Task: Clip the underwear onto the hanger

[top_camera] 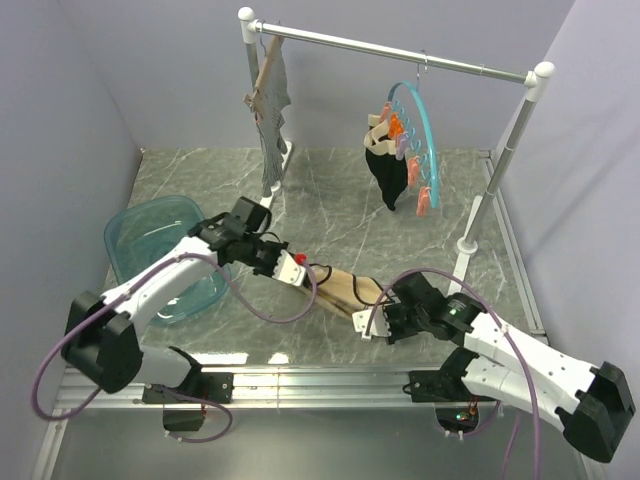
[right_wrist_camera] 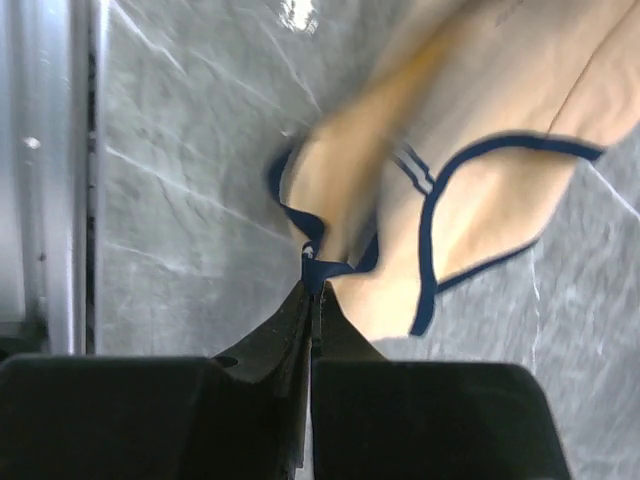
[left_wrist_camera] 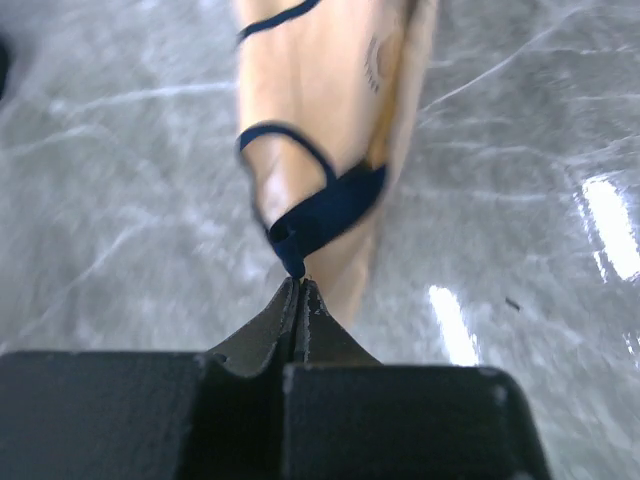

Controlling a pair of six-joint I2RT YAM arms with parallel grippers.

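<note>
Plainly, left fingers (left_wrist_camera: 285,322) and right fingers (right_wrist_camera: 294,322) pinch the underwear (top_camera: 340,288); its print (left_wrist_camera: 378,62) unreadable.

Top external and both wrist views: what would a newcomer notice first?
The tan underwear is held between both arms at the front centre of the table; the left gripper and right gripper are each shut on its dark trim at opposite ends. Next comes the teal hanger, hanging from the rail at back right with a black garment already clipped to it.
</note>
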